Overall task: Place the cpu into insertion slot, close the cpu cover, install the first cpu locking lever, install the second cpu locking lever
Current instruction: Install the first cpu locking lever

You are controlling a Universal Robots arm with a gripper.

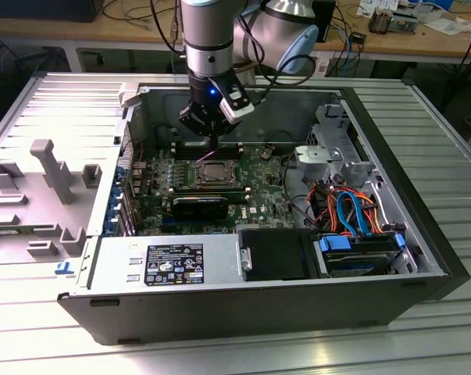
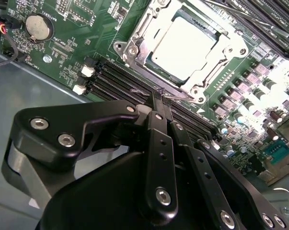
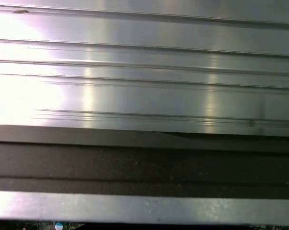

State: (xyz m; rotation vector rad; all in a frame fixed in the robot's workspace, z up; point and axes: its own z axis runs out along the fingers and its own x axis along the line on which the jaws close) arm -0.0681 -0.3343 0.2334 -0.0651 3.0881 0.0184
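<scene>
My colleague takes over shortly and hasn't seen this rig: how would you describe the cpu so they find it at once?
Inside the open computer case, find the green motherboard; near its middle, right under the gripper, sits the cpu cover, a square silvery frame with corner screws. The cpu is the flat, pale square in that frame's open middle, smooth and plain unlike the studded frame.

Black label on power supply [image 1: 175,264]: print too small to read.
</scene>
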